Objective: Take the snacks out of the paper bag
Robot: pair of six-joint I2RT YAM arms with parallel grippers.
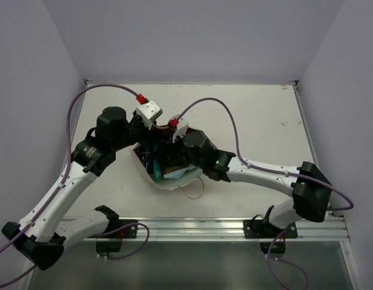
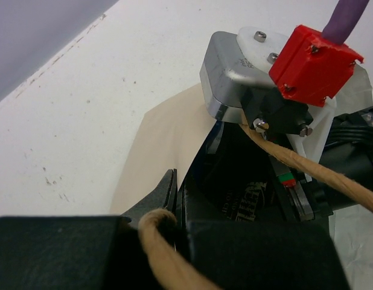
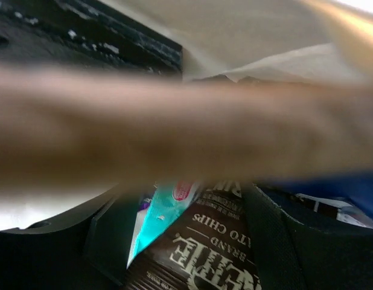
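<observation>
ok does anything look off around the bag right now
The paper bag stands upright and open between the arms. Its twisted handle loops over the left gripper, which pinches the bag rim, and a blurred tan strand, probably another handle, crosses the right wrist view.

The table (image 1: pixel 259 121) is white and scuffed (grey flecks show out beyond my left fingers (image 2: pixel 165 193)). The bag (image 1: pixel 165 181) rests on it, right where both my pairs of fingers meet. One tan wall of the bag stands upright just past my left fingertips. A handle (image 1: pixel 192 193) loops out over the bag's front rim, in front of my right fingers (image 3: pixel 277 241).
</observation>
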